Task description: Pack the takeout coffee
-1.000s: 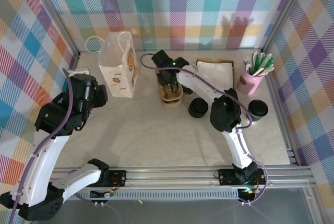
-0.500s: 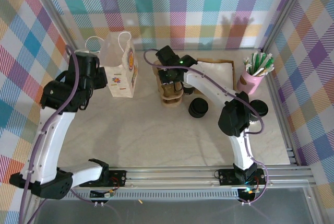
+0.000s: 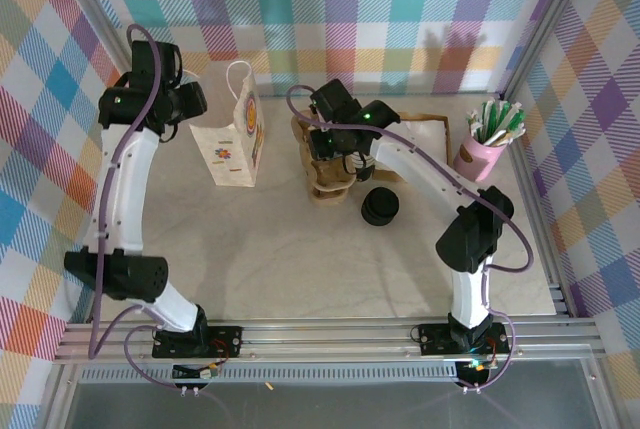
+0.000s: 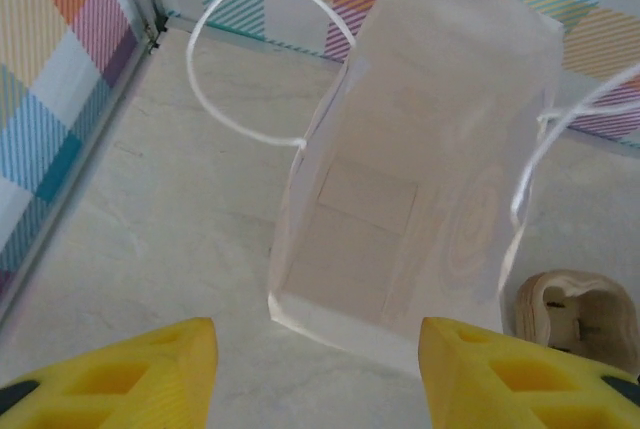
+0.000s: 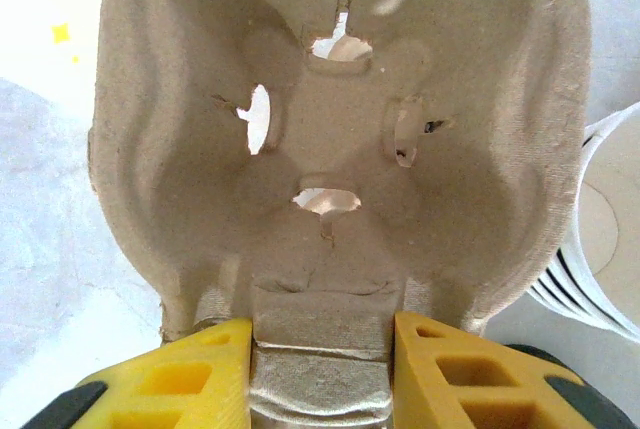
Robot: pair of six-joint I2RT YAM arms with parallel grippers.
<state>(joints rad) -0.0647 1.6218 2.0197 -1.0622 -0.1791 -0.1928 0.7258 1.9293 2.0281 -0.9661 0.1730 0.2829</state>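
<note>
The takeout coffee is hidden from me, behind the right arm's elbow. A white paper bag [image 3: 230, 139] with a flower print stands open at the back left. In the left wrist view I look down into the bag [image 4: 420, 149], and its bottom is bare. My left gripper [image 3: 190, 99] hovers high by the bag's left side; the left gripper [image 4: 318, 379] is open with nothing between its yellow fingers. My right gripper [image 3: 335, 144] is shut on the near edge of a brown pulp cup carrier [image 5: 340, 129], right of the bag.
A low stack of black lids [image 3: 380, 206] lies right of the carrier [image 3: 325, 189]. White-rimmed cups [image 5: 610, 239] stand close beside the carrier. A brown tray of napkins [image 3: 415, 129] and a pink cup of sticks [image 3: 480, 154] stand at the back right. Checked walls close in the table.
My left arm has moved straight back, up to the bag. The right arm's elbow has shifted right over the coffee; its gripper still holds the carrier.
</note>
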